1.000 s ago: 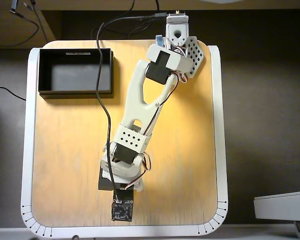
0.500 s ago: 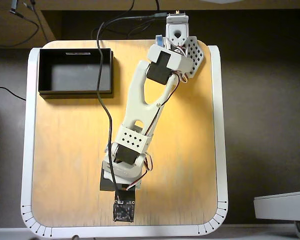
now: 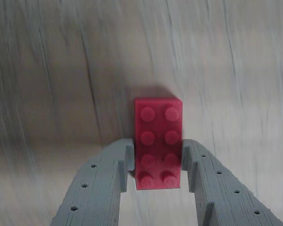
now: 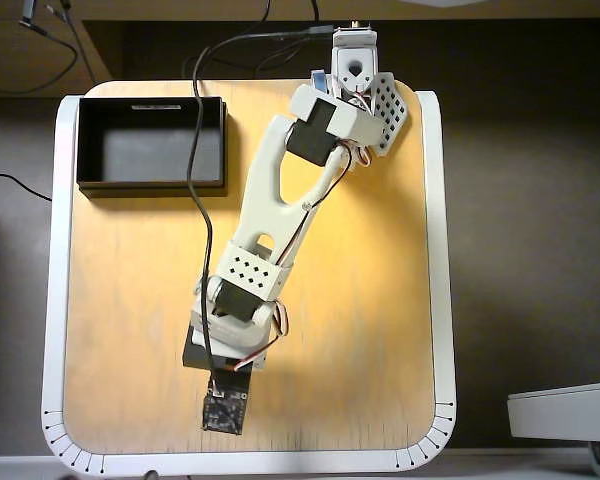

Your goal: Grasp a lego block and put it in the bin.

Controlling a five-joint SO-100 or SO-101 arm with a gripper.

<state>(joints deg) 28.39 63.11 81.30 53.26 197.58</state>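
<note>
The pincer (image 3: 158,162) sits nearly closed around the lego block (image 3: 158,143) on the surface (image 3: 61,84), fingers at its sides, though firm contact is unclear. Only the brick's near half is caught, so lifting toward the bin (image 4: 150,182) might let it pivot out

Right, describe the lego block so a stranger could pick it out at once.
Start at the pale wooden table and follow the white arm down to its claw, near the table's lower edge in the overhead view. In the wrist view, the lego block lies between the grey fingers. It is the only bright red thing: a small brick with two rows of studs.
</note>
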